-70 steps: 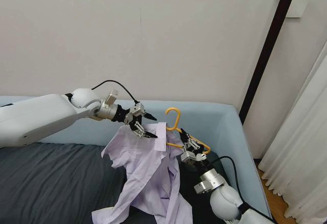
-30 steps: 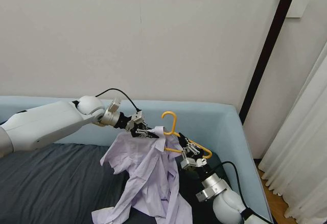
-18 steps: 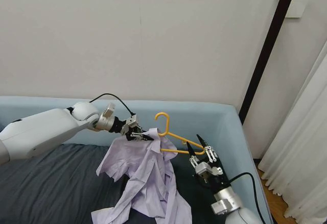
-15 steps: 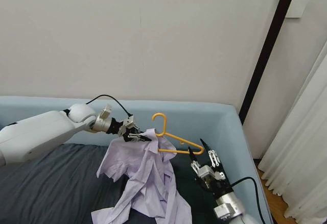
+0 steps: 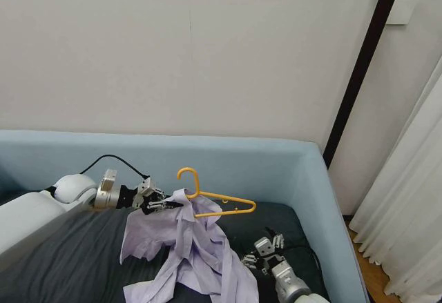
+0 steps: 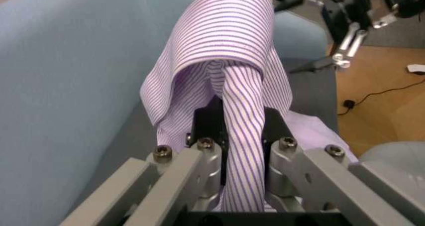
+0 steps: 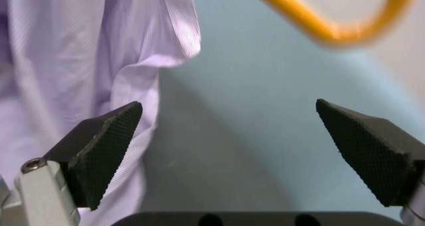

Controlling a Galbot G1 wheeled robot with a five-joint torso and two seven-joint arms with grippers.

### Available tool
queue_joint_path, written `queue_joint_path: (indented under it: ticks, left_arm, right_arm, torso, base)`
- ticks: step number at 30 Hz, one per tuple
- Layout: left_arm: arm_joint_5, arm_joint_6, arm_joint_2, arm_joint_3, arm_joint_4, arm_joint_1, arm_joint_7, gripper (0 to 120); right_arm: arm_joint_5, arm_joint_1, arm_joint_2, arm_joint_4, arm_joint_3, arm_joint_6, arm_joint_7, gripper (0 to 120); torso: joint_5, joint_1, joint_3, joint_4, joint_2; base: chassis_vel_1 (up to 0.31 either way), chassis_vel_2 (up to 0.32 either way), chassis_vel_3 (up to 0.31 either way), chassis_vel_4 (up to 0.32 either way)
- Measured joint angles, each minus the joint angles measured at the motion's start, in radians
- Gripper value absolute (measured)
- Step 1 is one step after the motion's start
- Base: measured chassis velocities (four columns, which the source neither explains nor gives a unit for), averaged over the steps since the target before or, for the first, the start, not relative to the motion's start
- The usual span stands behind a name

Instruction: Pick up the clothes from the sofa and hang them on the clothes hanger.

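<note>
Shirt (image 5: pixel 197 251) lower, left jaws; right jaws seemingly withdrawn.

White arm (image 5: pixel 27 213), black cable (image 5: pixel 110 156) — silver left claw (image 6: pixel 236 131); right claw (image 7: pixel 229 151) black, ridged

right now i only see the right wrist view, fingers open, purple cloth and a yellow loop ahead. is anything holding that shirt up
Observer: Yes. In the head view the left gripper is shut on a fold of the purple striped shirt, next to the hook of the yellow hanger.
Operator: is the hanger inside the shirt
Observer: Partly. One side is under the fabric; the other side sticks out bare toward the robot's right.
Operator: and where is my gripper from there
Observer: The right gripper sits low over the dark seat cushion, below the hanger's bare end and apart from it.
</note>
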State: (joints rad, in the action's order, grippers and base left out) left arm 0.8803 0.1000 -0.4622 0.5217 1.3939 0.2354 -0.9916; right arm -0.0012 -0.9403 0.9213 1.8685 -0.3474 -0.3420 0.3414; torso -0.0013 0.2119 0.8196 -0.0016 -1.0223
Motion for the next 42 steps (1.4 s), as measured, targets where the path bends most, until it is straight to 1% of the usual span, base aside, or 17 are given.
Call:
queue_joint_path:
  ticks: [2,3,4,7,8,13,14,18,19,20,23,29,33,36,37,38,42]
  left_arm:
    - [-0.005,0.0,0.026,-0.043,0.013,0.05,-0.001,7]
    - [-0.005,0.0,0.026,-0.043,0.013,0.05,-0.001,7]
    - [-0.005,0.0,0.034,-0.059,0.017,0.069,-0.001,7]
    - [-0.001,0.0,0.045,-0.084,0.029,0.1,0.0,7]
    - [-0.001,0.0,0.045,-0.084,0.029,0.1,0.0,7]
    - [0.009,-0.003,0.06,-0.094,0.056,0.123,0.004,7]
    - [0.009,-0.003,0.06,-0.094,0.056,0.123,0.004,7]
    - [0.017,-0.008,0.077,-0.115,0.08,0.152,0.008,7]
    - [0.017,-0.008,0.077,-0.115,0.08,0.152,0.008,7]
    - [0.017,-0.008,0.08,-0.122,0.085,0.163,0.008,7]
    - [0.017,-0.008,0.094,-0.135,0.102,0.193,0.009,7]
    - [0.022,-0.01,0.098,-0.139,0.105,0.194,0.009,7]
    - [0.033,-0.016,0.098,-0.129,0.108,0.176,0.011,7]
    - [0.035,-0.019,0.103,-0.088,0.11,0.132,0.01,7]
    - [0.035,-0.02,0.103,-0.077,0.111,0.117,0.009,7]
    - [0.035,-0.02,0.103,-0.077,0.111,0.117,0.009,7]
    - [0.037,-0.024,0.101,-0.062,0.116,0.101,0.009,7]
  right_arm:
    - [-0.067,0.057,0.016,-0.071,-0.062,0.021,-0.023,100]
    - [-0.067,0.057,0.016,-0.071,-0.062,0.021,-0.023,100]
    - [-0.06,0.086,0.024,-0.099,-0.09,0.025,-0.026,100]
    - [-0.02,0.154,0.053,-0.161,-0.155,0.045,-0.035,100]
    - [-0.02,0.154,0.053,-0.161,-0.155,0.045,-0.035,100]
    - [-0.048,0.226,0.09,-0.252,-0.235,0.074,-0.069,99]
    - [-0.048,0.226,0.09,-0.252,-0.235,0.074,-0.069,99]
    - [-0.139,0.25,0.109,-0.332,-0.278,0.111,-0.088,82]
    - [-0.139,0.25,0.109,-0.332,-0.278,0.111,-0.088,82]
    - [-0.168,0.253,0.116,-0.359,-0.28,0.133,-0.088,81]
    - [-0.228,0.26,0.142,-0.441,-0.28,0.179,-0.088,82]
    - [-0.242,0.267,0.164,-0.483,-0.284,0.181,-0.09,81]
    - [-0.279,0.281,0.174,-0.529,-0.304,0.189,-0.083,80]
    - [-0.321,0.293,0.18,-0.567,-0.324,0.207,-0.073,75]
    - [-0.329,0.295,0.183,-0.574,-0.327,0.21,-0.07,68]
    - [-0.329,0.295,0.183,-0.574,-0.327,0.21,-0.07,68]
    - [-0.338,0.3,0.197,-0.593,-0.326,0.211,-0.054,52]
  torso:
    - [0.0006,0.0,0.0,0.0013,0.0]
    - [0.0006,0.0,0.0,0.0013,0.0]
    - [0.0003,0.0,0.0,0.0014,0.0]
    - [0.0004,0.0,0.0,0.0,0.0]
    - [0.0004,0.0,0.0,0.0,0.0]
    - [0.0004,0.0,0.0,0.0003,0.0]
    - [0.0004,0.0,0.0,0.0003,0.0]
    - [0.0005,0.0,0.0,0.0001,0.0]
    - [0.0005,0.0,0.0,0.0001,0.0]
    - [0.0005,0.0,0.0,0.0002,0.0]
    - [0.0004,0.0,0.0,0.0004,0.0]
    - [0.0003,0.0,0.0,0.0003,0.0]
    - [0.0005,0.0,0.0,0.0003,0.0]
    - [0.0006,0.0,0.0,0.0003,0.0]
    - [0.0005,0.0,0.0,0.0003,0.0]
    - [0.0005,0.0,0.0,0.0003,0.0]
    - [0.0005,0.0,0.0,0.0003,0.0]
  base:
    - [0.0,0.0,0.0,0.0]
    - [0.0,0.0,0.0,0.0]
    - [0.0,0.0,0.0,0.0]
    - [0.0,0.0,0.0,0.0]
    - [0.0,0.0,0.0,0.0]
    - [0.0,0.0,0.0,0.0]
    - [0.0,0.0,0.0,0.0]
    - [0.0,0.0,0.0,0.0]
    - [0.0,0.0,0.0,0.0]
    - [0.0,0.0,0.0,0.0]
    - [0.0,0.0,0.0,0.0]
    - [0.0,0.0,0.0,0.0]
    - [0.0,0.0,0.0,0.0]
    - [0.0,0.0,0.0,0.0]
    - [0.0,0.0,0.0,0.0]
    - [0.0,0.0,0.0,0.0]
    - [0.0,0.0,0.0,0.0]
